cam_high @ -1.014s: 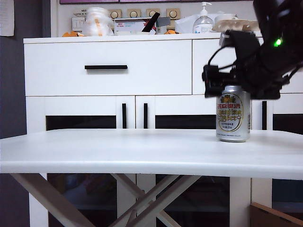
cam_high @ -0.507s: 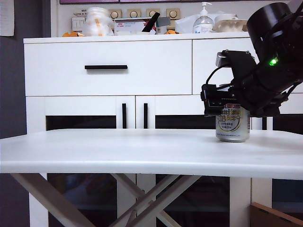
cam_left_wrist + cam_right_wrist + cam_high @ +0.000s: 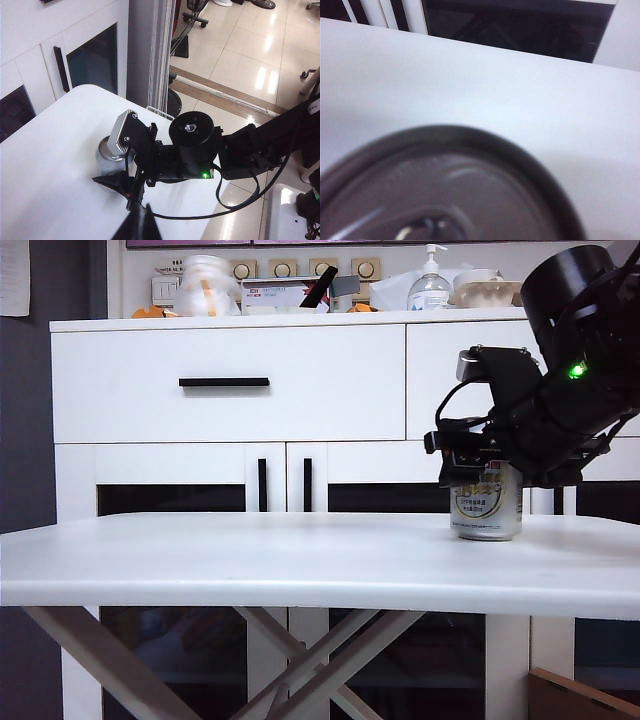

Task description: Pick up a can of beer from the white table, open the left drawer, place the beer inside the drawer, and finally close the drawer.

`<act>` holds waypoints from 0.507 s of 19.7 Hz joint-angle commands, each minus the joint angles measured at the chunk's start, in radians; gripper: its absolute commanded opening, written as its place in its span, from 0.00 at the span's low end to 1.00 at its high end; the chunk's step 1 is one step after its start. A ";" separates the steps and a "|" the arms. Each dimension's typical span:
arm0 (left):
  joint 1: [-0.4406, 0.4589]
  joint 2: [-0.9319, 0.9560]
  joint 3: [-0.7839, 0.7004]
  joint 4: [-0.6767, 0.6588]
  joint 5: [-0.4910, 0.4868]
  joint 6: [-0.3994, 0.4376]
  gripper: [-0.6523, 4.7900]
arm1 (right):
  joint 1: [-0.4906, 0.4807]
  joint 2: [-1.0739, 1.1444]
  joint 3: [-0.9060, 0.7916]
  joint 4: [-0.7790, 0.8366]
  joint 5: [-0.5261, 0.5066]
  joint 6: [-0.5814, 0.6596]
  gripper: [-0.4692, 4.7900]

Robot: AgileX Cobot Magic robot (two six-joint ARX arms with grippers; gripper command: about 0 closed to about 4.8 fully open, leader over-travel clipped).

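Observation:
The can of beer (image 3: pixel 487 512) stands upright on the white table (image 3: pixel 250 560) towards its right side. My right gripper (image 3: pixel 485 462) reaches down over it, its black fingers closed on the upper half of the can. In the left wrist view the can (image 3: pixel 111 156) shows under that gripper. The lower left of the right wrist view is filled by the blurred can top (image 3: pixel 445 195). The left drawer (image 3: pixel 120 390) with its black bar handle (image 3: pixel 224 382) is closed. My left gripper (image 3: pixel 140 225) is shut and empty above the table, away from the can.
The white cabinet behind the table has a second drawer front (image 3: pixel 440 370) and dark-glass doors (image 3: pixel 170 498) with vertical handles. A pump bottle (image 3: pixel 430 285) and clutter stand on its top. Tiled floor (image 3: pixel 250 65) lies past the table's edge.
The right gripper came down over the can and its fingers narrowed around it. The can shifted slightly to the left. The left gripper stayed still.

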 commanded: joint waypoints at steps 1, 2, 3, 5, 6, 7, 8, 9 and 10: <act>0.000 -0.005 0.005 0.007 -0.022 -0.004 0.11 | 0.003 -0.080 0.004 0.004 -0.003 0.004 0.40; 0.000 -0.006 0.005 0.008 -0.050 -0.017 0.11 | 0.003 -0.126 0.005 -0.009 -0.006 0.004 0.40; 0.000 -0.006 0.005 0.008 -0.067 -0.023 0.11 | 0.003 -0.172 0.005 -0.023 -0.006 0.004 0.40; 0.000 -0.006 0.006 0.010 -0.101 -0.048 0.11 | 0.003 -0.294 0.005 -0.074 -0.019 0.004 0.40; 0.000 -0.006 0.007 0.015 -0.111 -0.060 0.11 | 0.003 -0.348 0.005 -0.096 -0.038 0.004 0.40; 0.000 -0.006 0.007 0.021 -0.122 -0.068 0.11 | 0.003 -0.408 0.006 -0.124 -0.056 0.004 0.40; 0.000 -0.006 0.007 0.031 -0.137 -0.083 0.11 | 0.003 -0.466 0.006 -0.153 -0.068 0.004 0.40; 0.000 -0.006 0.007 0.046 -0.163 -0.111 0.11 | 0.003 -0.527 0.006 -0.191 -0.071 0.004 0.40; 0.000 -0.006 0.007 0.060 -0.179 -0.139 0.11 | 0.003 -0.568 0.006 -0.219 -0.072 0.004 0.40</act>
